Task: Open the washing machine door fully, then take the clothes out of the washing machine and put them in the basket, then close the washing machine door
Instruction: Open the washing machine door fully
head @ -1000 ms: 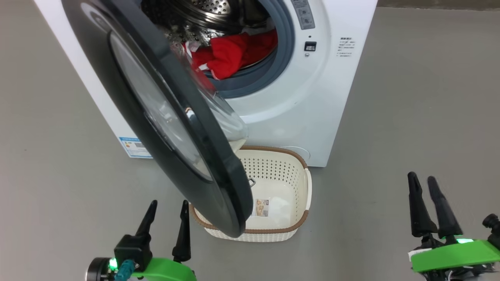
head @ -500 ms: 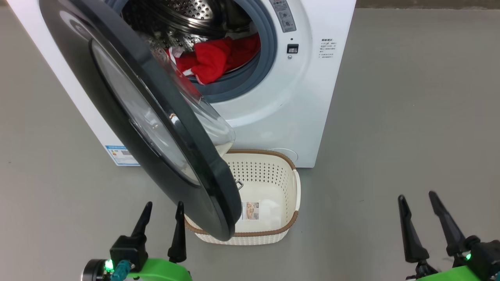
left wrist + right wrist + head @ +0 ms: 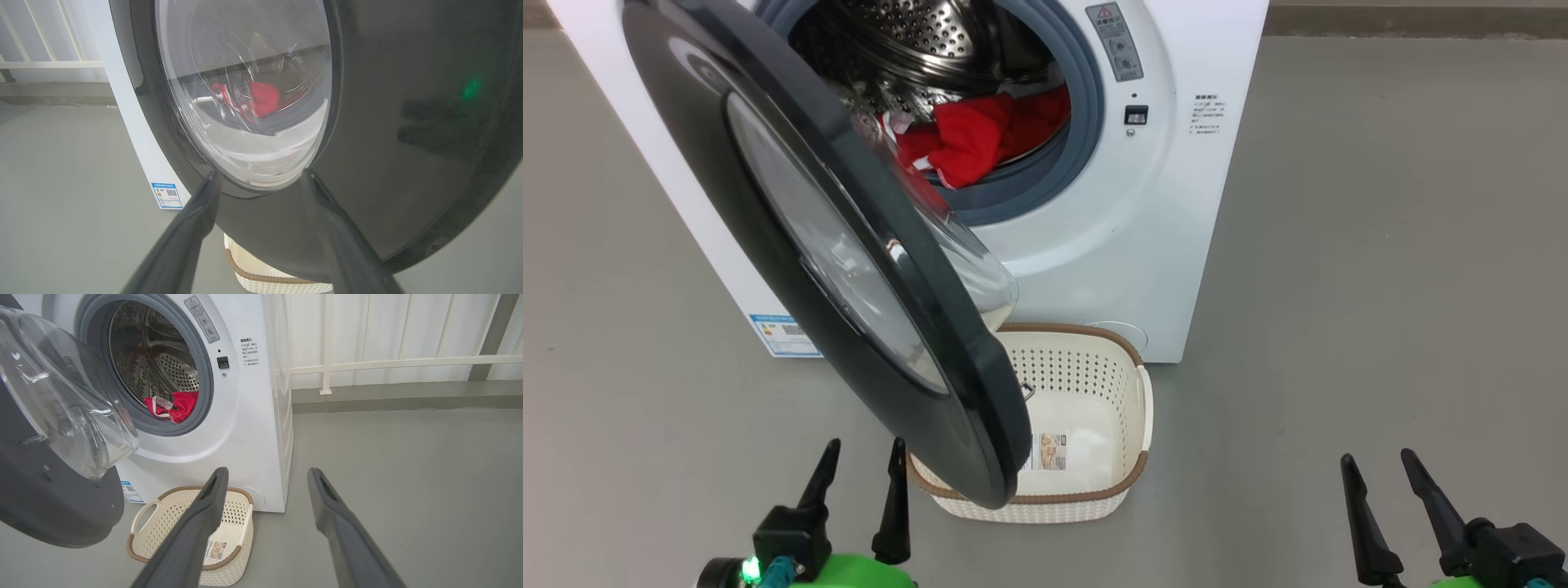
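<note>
At the bottom of the head view, the left gripper (image 3: pixel 866 445) and the right gripper (image 3: pixel 1376 457) hang with jaws wide and empty above the plain grey floor (image 3: pixel 1380 261). At lower centre the basket (image 3: pixel 1094 331) stands just before the washing machine (image 3: pixel 1094 245). The washing machine door (image 3: pixel 686 122) is partly open at the left, and the clothes (image 3: pixel 968 143) lie in the drum at upper centre. Farthest, a white railing (image 3: pixel 392 362) runs along the wall.

We find all three views evenly and brightly lit by soft light, with only faint shadows on the grey floor (image 3: pixel 1380 245). The glossy washing machine door (image 3: pixel 388 163) mirrors a green glow (image 3: pixel 472 87) and a dim smudge, perhaps a reflection. Its glass porthole (image 3: pixel 61 396) carries white highlights and warps what lies behind it. The steel drum (image 3: pixel 915 33) glints. In the wrist views the dark fingers (image 3: pixel 179 245) look soft, out of focus, and the railing (image 3: pixel 408 361) tilts toward the edges.
</note>
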You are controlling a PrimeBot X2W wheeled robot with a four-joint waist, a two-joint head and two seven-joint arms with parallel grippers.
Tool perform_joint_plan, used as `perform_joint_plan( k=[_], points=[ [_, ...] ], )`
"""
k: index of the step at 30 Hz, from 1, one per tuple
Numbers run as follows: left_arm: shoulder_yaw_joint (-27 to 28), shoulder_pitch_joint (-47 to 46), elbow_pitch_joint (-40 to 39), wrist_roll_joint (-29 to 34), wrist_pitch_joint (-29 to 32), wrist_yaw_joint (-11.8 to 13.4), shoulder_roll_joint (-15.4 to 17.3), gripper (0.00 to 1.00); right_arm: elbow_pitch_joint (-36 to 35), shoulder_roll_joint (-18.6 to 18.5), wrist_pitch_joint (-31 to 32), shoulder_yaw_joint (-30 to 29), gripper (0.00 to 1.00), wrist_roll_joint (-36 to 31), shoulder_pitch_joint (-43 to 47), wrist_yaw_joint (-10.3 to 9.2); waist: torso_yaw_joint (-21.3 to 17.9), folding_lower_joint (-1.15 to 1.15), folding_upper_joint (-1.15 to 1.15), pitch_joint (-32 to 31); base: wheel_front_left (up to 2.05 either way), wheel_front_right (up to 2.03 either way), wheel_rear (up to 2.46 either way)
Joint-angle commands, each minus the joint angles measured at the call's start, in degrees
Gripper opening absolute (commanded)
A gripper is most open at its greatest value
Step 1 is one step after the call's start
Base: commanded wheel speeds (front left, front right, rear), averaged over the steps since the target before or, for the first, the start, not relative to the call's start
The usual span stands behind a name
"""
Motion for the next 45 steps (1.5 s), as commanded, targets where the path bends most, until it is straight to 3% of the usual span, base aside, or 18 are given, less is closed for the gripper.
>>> perform_joint_plan(
  k=[1, 19, 21, 33, 38, 45],
  points=[
    [2.1, -0.38, -0.94, 0.82, -0.53, -0.11, 0.66, 1.0, -0.91, -0.8, -0.37, 1.62, 1.0, -0.28, -0.83, 0.2, 0.1, 0.0, 0.0, -0.17, 0.0, 0.0, 0.0],
    [2.03, 0.16, -0.43, 0.64, -0.53, -0.26, 0.63, 0.97, 0.67, -0.79, -0.37, 2.8, 1.0, 0.21, -0.91, 0.2, 0.07, 0.0, 0.0, -0.95, 0.0, 0.0, 0.0],
    [1.95, 0.24, -0.34, 0.7, -0.53, -0.21, 0.63, 0.0, 0.74, -0.79, -0.37, 2.8, 1.0, 0.29, -0.86, 0.2, 0.08, 0.0, 0.0, -0.97, 0.0, 0.0, 0.0],
    [2.98, -0.41, -3.99, 0.83, -0.53, 0.29, 0.63, 0.0, 0.96, -0.79, -0.37, 2.76, 1.0, 0.25, -1.0, 0.2, 0.28, 0.0, 0.0, -1.16, 0.0, 0.0, 0.0],
    [4.72, -0.95, -10.14, 1.95, -0.53, 0.94, 1.07, 0.0, 1.01, -0.79, -0.37, 2.72, 1.0, 0.32, -0.91, 0.2, 0.43, 0.0, 0.0, -1.59, 0.0, 0.0, 0.0],
    [6.27, -3.29, -26.82, 5.19, -0.53, 1.56, 1.52, 0.0, 1.37, -0.79, -0.37, 2.49, 1.0, 0.16, -0.87, 0.2, 0.84, 0.0, 0.0, -2.12, 0.0, 0.0, 0.0]
  ],
)
